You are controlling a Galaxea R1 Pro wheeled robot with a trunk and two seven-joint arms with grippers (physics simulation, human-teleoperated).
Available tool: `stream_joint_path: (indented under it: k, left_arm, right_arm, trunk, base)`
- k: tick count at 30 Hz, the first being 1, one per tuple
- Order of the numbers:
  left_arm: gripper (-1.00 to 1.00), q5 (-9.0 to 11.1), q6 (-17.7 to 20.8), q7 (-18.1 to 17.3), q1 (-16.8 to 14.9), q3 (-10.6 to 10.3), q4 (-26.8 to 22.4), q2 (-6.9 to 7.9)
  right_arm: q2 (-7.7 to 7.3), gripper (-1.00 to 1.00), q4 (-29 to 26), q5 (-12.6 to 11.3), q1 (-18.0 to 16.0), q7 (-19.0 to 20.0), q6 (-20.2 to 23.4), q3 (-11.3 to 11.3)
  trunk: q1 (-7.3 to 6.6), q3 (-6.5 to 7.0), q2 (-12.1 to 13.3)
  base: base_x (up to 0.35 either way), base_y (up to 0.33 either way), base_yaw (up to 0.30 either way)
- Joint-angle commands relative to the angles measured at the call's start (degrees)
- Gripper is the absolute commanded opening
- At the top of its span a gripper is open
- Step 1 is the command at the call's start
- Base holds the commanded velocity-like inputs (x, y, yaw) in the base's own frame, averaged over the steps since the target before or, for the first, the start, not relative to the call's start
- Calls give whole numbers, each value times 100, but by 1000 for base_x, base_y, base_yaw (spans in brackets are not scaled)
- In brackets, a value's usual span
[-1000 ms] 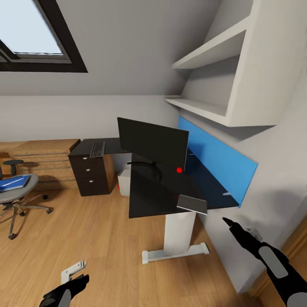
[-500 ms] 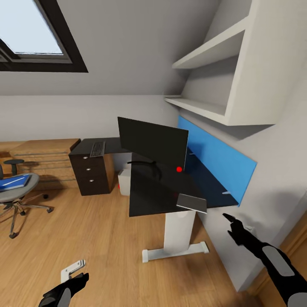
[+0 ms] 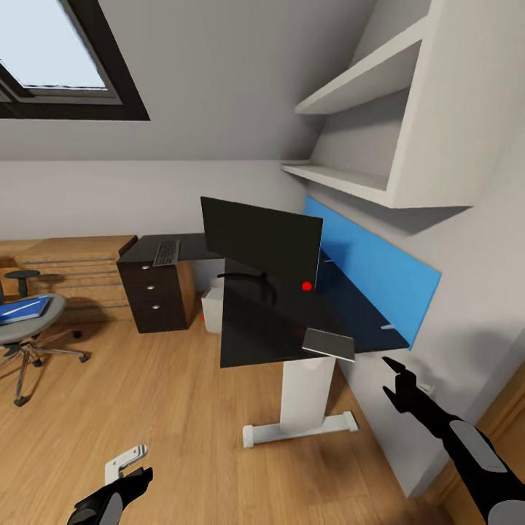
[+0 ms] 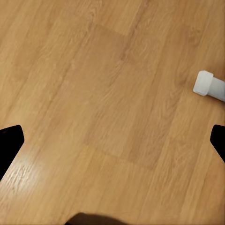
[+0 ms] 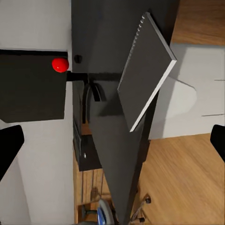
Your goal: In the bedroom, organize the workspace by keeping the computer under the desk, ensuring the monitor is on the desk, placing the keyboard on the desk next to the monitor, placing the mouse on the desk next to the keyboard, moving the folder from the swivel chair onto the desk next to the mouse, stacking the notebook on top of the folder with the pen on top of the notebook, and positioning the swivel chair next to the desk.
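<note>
The right wrist view showed the desk (image 5: 110, 140) with its black top. A grey notebook (image 5: 143, 70) lay at the desk's edge, one corner overhanging. The monitor (image 5: 30, 86) stood on the desk, a red dot (image 5: 60, 64) at its corner. Both dark fingertips (image 5: 9, 145) stood wide apart.

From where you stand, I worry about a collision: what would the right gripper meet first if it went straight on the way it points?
Probably the grey spiral-bound notebook overhanging the corner of the black-topped desk; the right gripper points toward it, with open air between. Depth is unclear, so it might pass beside it.
</note>
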Motion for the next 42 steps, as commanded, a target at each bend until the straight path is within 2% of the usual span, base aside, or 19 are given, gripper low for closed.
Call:
stream_joint_path:
  k: [1, 5, 12, 42]
  left_arm:
    - [100, 60, 24, 38, -2, -5, -8, -3]
    - [100, 60, 24, 38, -2, -6, -8, -5]
    - [100, 60, 23, 38, -2, -6, -7, -7]
    - [100, 60, 23, 37, -2, -6, -6, -7]
  right_arm:
    - [10, 100, 2, -19, -4, 119, 23, -16]
    - [6, 100, -7, 6, -4, 316, 45, 2]
    - [11, 100, 9, 19, -4, 421, 189, 26]
    - [5, 100, 26, -43, -4, 460, 229, 2]
  trunk:
    - [23, -25, -46]
    - [111, -97, -206]
    - [264, -222, -487]
    - [923, -761, -1690]
  base:
    - [0, 0, 0]
    - [0, 0, 0]
    - [0, 0, 0]
    - [0, 0, 0]
